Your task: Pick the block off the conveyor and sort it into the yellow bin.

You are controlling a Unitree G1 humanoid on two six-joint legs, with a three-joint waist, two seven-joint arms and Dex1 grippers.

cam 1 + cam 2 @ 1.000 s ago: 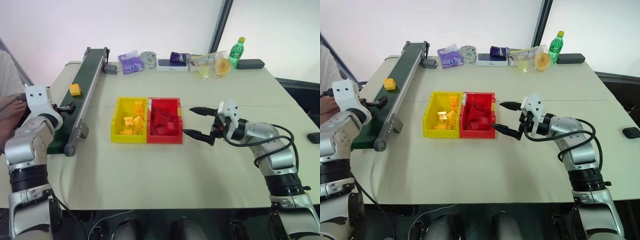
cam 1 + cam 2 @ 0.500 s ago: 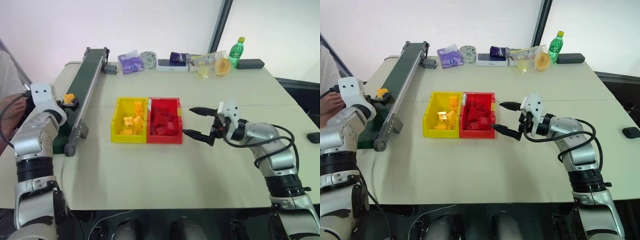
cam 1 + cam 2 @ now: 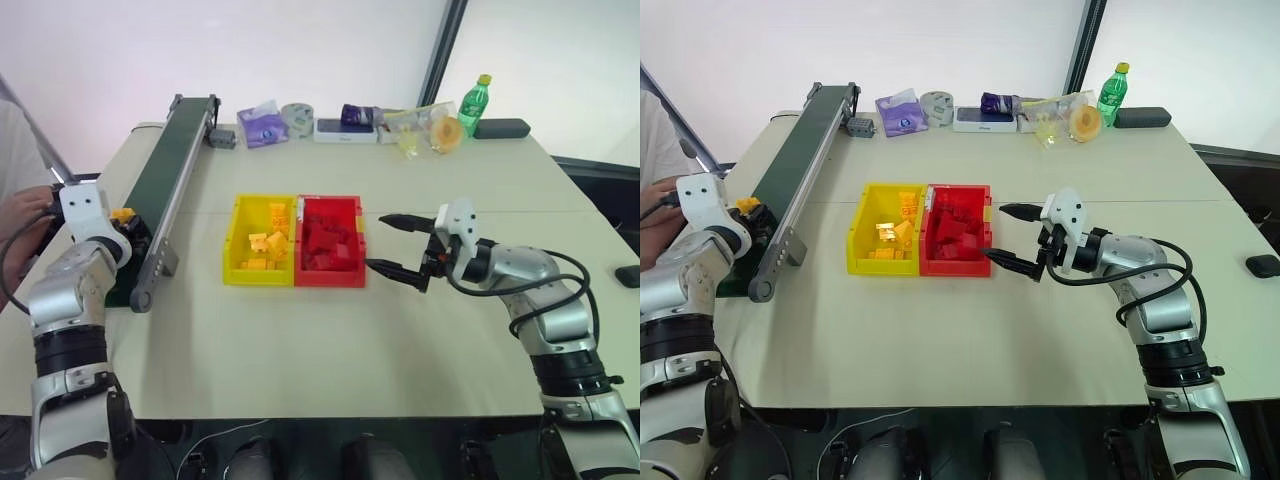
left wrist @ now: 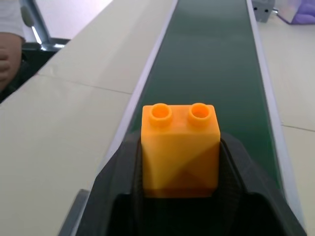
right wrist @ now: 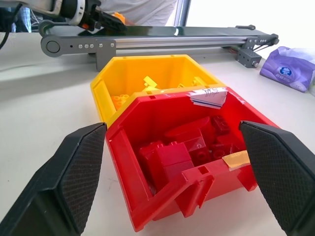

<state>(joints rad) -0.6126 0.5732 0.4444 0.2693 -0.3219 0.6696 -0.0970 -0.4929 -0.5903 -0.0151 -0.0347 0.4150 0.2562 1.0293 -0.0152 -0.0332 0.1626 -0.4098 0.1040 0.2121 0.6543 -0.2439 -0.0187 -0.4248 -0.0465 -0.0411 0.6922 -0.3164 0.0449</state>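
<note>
In the left wrist view the left gripper (image 4: 180, 162) is clamped on the block (image 4: 180, 147): the two black fingers press its sides, and two round studs stand on its top. Beyond it the dark belt of the conveyor (image 4: 211, 59) runs away, and whether the block touches the belt I cannot tell. From the head camera the same block is only a small orange spot at the left edge of the frame, at the near part of the conveyor, half hidden by the white wrist.

The right wrist view looks over the red bin (image 5: 162, 147) from very close, with red bricks and a paper label inside. The right gripper (image 3: 398, 243) hangs there with its jaws wide apart and nothing between them, just beside the red bin's right wall. The yellow bin (image 3: 236, 245) touches the red one on its left side, in the middle of the frame, and already has several yellow bricks in it. The strip of table (image 3: 300, 340) between the conveyor and the yellow bin is bare.

At the far edge, in the upper part of the frame, stand a purple tissue pack (image 3: 262, 125), a tape roll (image 3: 297, 117) and a green bottle (image 3: 473, 104). A person's hand (image 3: 25, 205) rests at the left edge.

One second ago the block lay further up the belt and the left jaws stood open. The right arm has not moved.
</note>
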